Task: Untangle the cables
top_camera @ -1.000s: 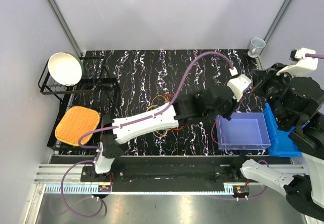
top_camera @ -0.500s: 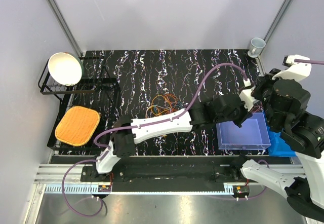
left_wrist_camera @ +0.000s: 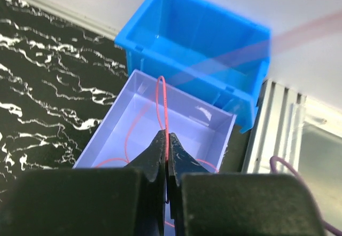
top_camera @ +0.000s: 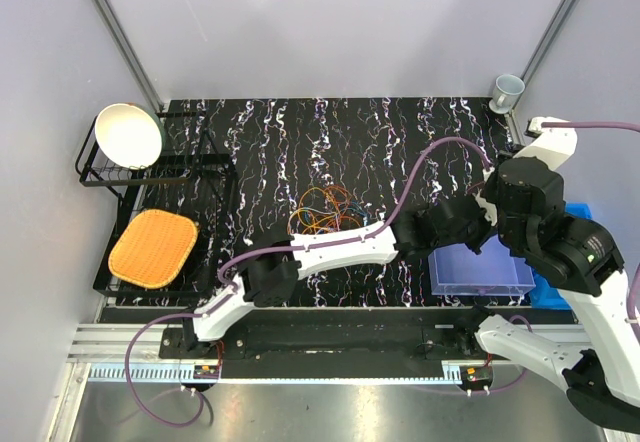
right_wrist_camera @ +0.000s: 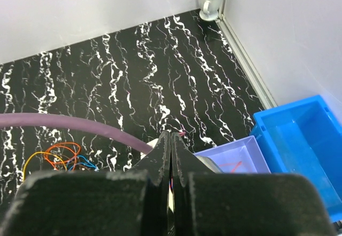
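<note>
- Left end effector (left_wrist_camera: pixel 166 138) was clenched on a thin red wire (left_wrist_camera: pixel 165 113), with the wire pinched between its closed tips.
- From the tips, the red wire rose in a narrow loop. Further red strands lay on the floor of the translucent lavender plastic tray (left_wrist_camera: pixel 195 132) directly below.
- An open bright-blue plastic bin (left_wrist_camera: pixel 208 38) stood just beyond the tray's far wall.
- Right end effector (right_wrist_camera: pixel 170 138) was clenched, fingers pressed together. Whether anything was pinched between them could not be told. It hung above the black, white-veined counter (top_camera: pixel 300 132), near the lavender tray.
- The bunch of thin looped wires (top_camera: pixel 325 210), mostly orange with blue and red strands, lay on the counter near its middle. It was well apart from the tray and just beside the left arm's white link.
- A pale ceramic mug (top_camera: pixel 507 90) stood at the back right corner of the counter.
- A black wire dish rack (top_camera: pixel 190 167) holding a white bowl (top_camera: pixel 128 134) stood at the left edge. An orange woven mat (top_camera: pixel 152 247) lay on its lower tier.
</note>
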